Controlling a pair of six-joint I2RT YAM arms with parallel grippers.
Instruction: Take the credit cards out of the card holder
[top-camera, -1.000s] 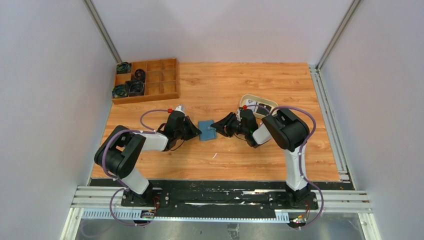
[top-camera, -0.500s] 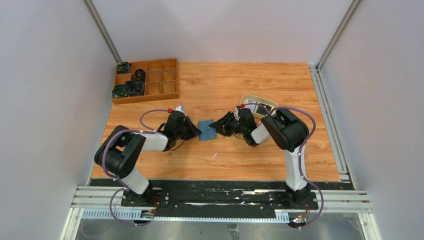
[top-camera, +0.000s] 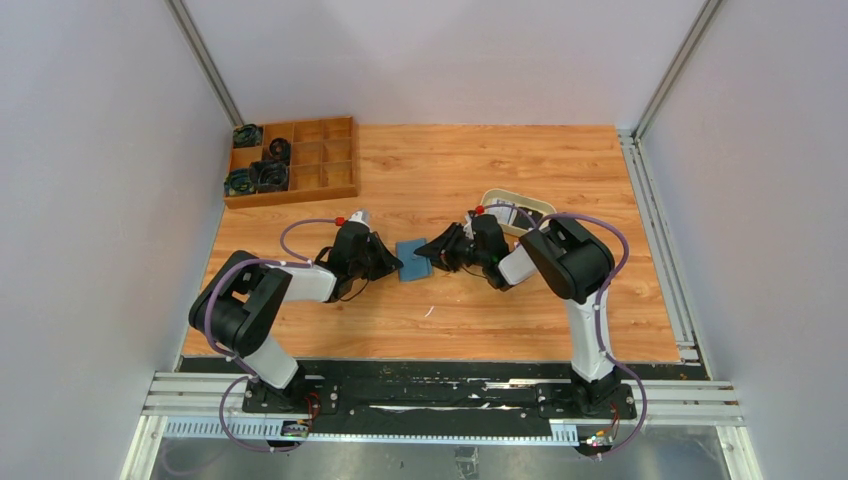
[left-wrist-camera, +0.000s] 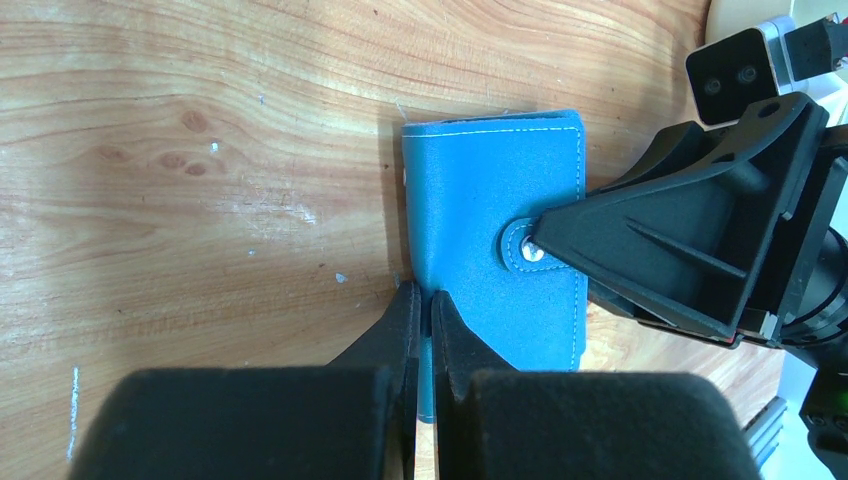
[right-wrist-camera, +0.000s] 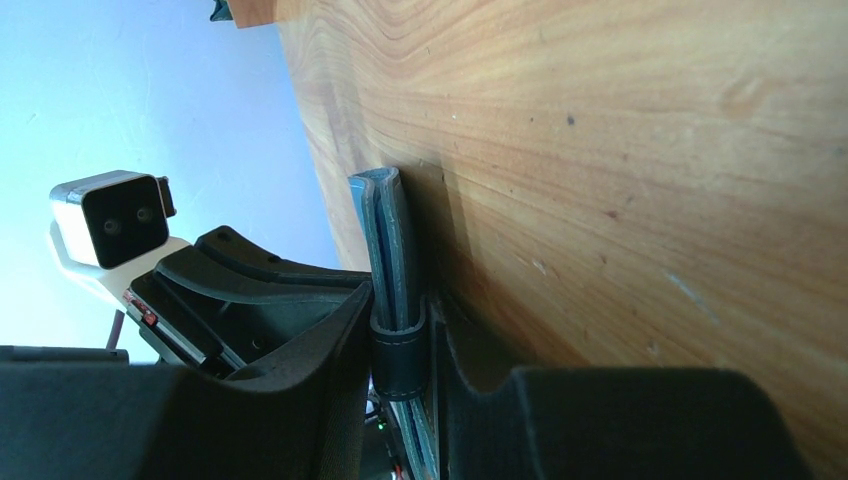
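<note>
The teal-blue card holder (top-camera: 412, 260) lies closed on the wooden table between my two grippers, its snap strap (left-wrist-camera: 525, 245) fastened. My left gripper (top-camera: 398, 264) is shut on the holder's left edge (left-wrist-camera: 425, 310), with a thin strip of blue pinched between the fingers. My right gripper (top-camera: 427, 250) comes in from the right, its jaws closed on the strap side of the holder (right-wrist-camera: 385, 240); one finger (left-wrist-camera: 640, 230) lies over the snap. In the right wrist view the dark strap loop (right-wrist-camera: 398, 350) sits between the two fingers. No credit cards show; the holder is folded shut.
A cream oval tray (top-camera: 497, 197) stands just behind my right wrist, with something white and dark in it. A wooden compartment box (top-camera: 318, 160) holding several dark round items sits at the back left. White walls close in both sides.
My right gripper has slid a little to the left onto the card holder and its jaws have narrowed. The left gripper and the holder have stayed in place.
</note>
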